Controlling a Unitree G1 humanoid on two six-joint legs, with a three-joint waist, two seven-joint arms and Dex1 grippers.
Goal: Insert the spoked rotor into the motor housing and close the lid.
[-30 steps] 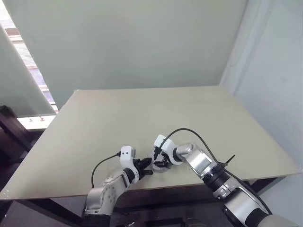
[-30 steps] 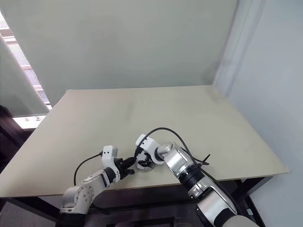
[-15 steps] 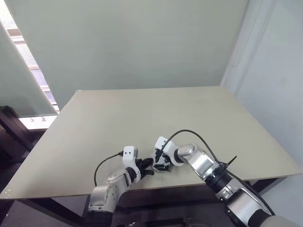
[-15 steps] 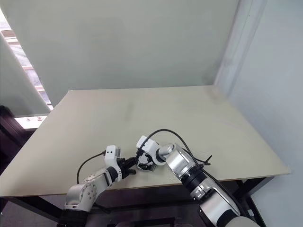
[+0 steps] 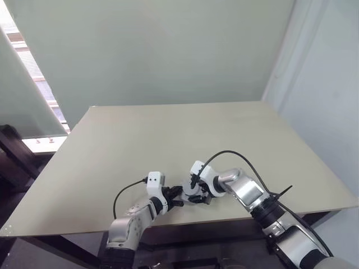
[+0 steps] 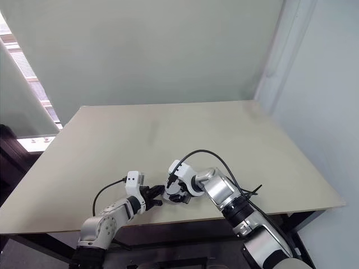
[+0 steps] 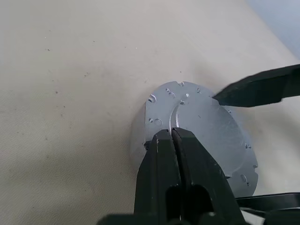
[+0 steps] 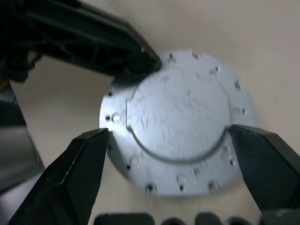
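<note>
Near the front edge of the bench [image 5: 112,145], between the two arms, sits a round silver disc with small holes round its rim and a raised circular centre, read here as the lid [image 8: 176,124] lying flat on top of the assembly (rotor and copper windings hidden beneath, if present). Judged to be the closing step, with the lid set in place and seating or release under way. Left end effector [image 7: 171,136] fully shut, fingers pressed together with nothing between them, tips resting on the near-left edge of the lid as if pinning it down. Right end effector [image 8: 168,140] spread wide, one finger on either side of the lid and reaching in over its rim; whether either pad brushes the edge cannot be told. Next move probably calls for checking that the lid sits level and flush, then either a gentle press from above or drawing both end effectors straight away without dragging the disc sideways. Rest of the bench bare.
</note>
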